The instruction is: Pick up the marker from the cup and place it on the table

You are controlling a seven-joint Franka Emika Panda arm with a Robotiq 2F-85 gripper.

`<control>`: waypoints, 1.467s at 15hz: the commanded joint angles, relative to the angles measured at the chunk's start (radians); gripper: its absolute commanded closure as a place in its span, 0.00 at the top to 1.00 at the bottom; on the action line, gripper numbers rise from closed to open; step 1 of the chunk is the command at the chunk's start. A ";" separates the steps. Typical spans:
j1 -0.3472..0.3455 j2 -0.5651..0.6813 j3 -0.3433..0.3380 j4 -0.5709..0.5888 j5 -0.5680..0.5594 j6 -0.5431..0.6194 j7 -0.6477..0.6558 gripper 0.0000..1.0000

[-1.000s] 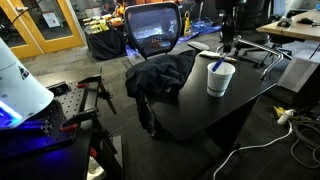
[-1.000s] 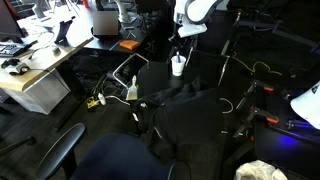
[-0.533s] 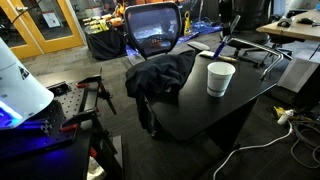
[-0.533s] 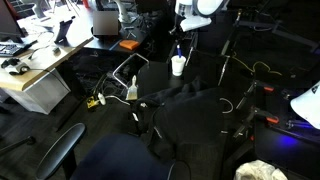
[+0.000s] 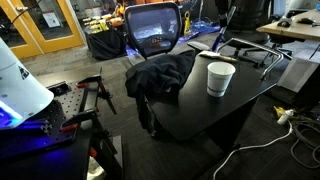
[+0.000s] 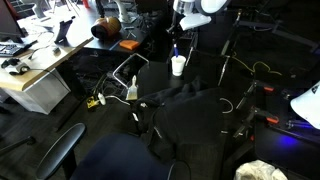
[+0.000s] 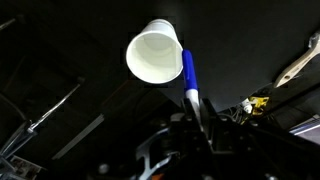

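Claw [image 7: 200,125] is clenched on the slim blue marker [image 7: 188,72], now lifted clear of the plain white tapered cup [image 7: 153,52] near the matte black bench [image 5: 190,115] edge by the robot. Only setting down is left.

Cup [image 5: 220,78] on table [image 5: 200,118]; marker [image 7: 191,80] above, in pincer [image 7: 203,124].

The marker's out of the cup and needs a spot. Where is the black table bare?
In an exterior view, bare: the tabletop between the cup and the near edge, and the strip between cup and dark garment. Crowded: the garment's side, and metal rods behind the cup.
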 commanded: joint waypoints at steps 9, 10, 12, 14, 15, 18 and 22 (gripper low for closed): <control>-0.061 0.182 0.072 0.204 0.139 -0.087 -0.259 0.03; -0.060 0.204 0.073 0.232 0.139 -0.112 -0.278 0.03; -0.058 0.259 0.078 0.306 0.134 -0.181 -0.318 0.03; -0.059 0.308 0.086 0.371 0.134 -0.245 -0.356 0.03; -0.058 0.334 0.088 0.405 0.131 -0.276 -0.372 0.03; -0.052 0.407 0.092 0.497 0.121 -0.350 -0.410 0.03; -0.049 0.502 0.098 0.612 0.115 -0.418 -0.452 0.03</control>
